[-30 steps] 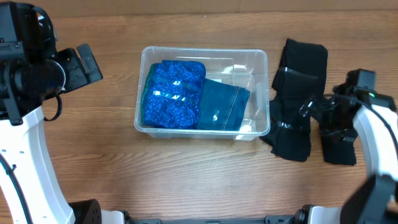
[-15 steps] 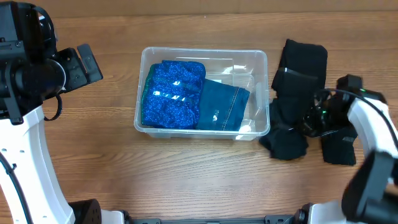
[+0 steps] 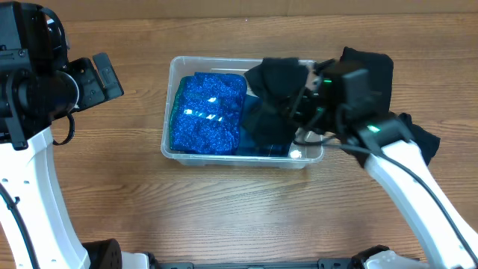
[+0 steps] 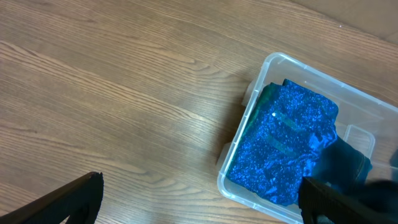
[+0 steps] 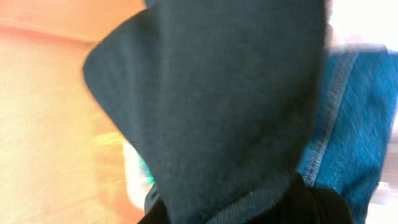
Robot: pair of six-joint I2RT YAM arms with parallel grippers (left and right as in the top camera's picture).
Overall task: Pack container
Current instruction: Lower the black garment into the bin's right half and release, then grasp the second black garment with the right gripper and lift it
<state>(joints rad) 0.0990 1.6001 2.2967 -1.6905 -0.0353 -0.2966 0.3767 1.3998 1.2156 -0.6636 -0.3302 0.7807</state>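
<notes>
The clear container (image 3: 224, 60) stands mid-table with a sparkly blue cloth (image 3: 208, 112) in its left half. A blue denim piece (image 5: 354, 124) lies in its right half. My right gripper (image 3: 312, 104) is shut on a black garment (image 3: 272, 97) and holds it above the container's right half, covering most of the denim. In the right wrist view the black garment (image 5: 224, 106) fills the middle of the frame and hides the fingertips. My left gripper (image 3: 108, 75) hangs open over bare table to the left of the container (image 4: 249, 180), holding nothing.
More black clothes lie right of the container, one piece at the back (image 3: 371, 63) and another beside the right arm (image 3: 422, 138). The table is brown wood.
My right gripper closed on a black garment in the pile at the right, lifted it and carried it left over the container. The left arm has not moved.
</notes>
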